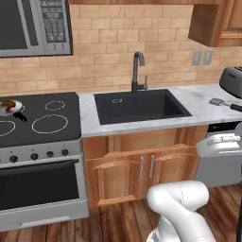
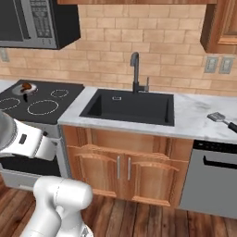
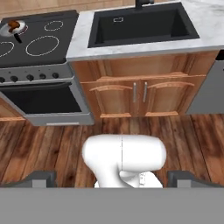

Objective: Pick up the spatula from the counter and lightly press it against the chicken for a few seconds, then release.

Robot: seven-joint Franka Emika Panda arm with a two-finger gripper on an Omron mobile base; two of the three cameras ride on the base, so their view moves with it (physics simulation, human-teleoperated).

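Note:
The spatula (image 1: 221, 102) lies flat on the marble counter right of the sink, its grey blade toward the sink and its dark handle pointing right; the right base view has the spatula (image 2: 220, 118) near the right edge. The chicken (image 1: 8, 103) is a brown piece in a small pan (image 1: 11, 108) at the stove's back left, and the chicken (image 3: 14, 23) also sits far up and left in the hand view. My gripper (image 3: 113, 179) is open with its fingertips (image 3: 43, 178) wide apart. It hangs high over the wooden floor in front of the cabinets, far from both.
A black sink (image 1: 139, 105) with a dark faucet (image 1: 137, 71) lies between the stove (image 1: 38, 118) and the spatula. A toaster (image 1: 232, 80) stands behind the spatula. A microwave (image 1: 33, 26) hangs above the stove. Below the counter are cabinet doors (image 3: 140, 92) and a dishwasher (image 2: 213, 178).

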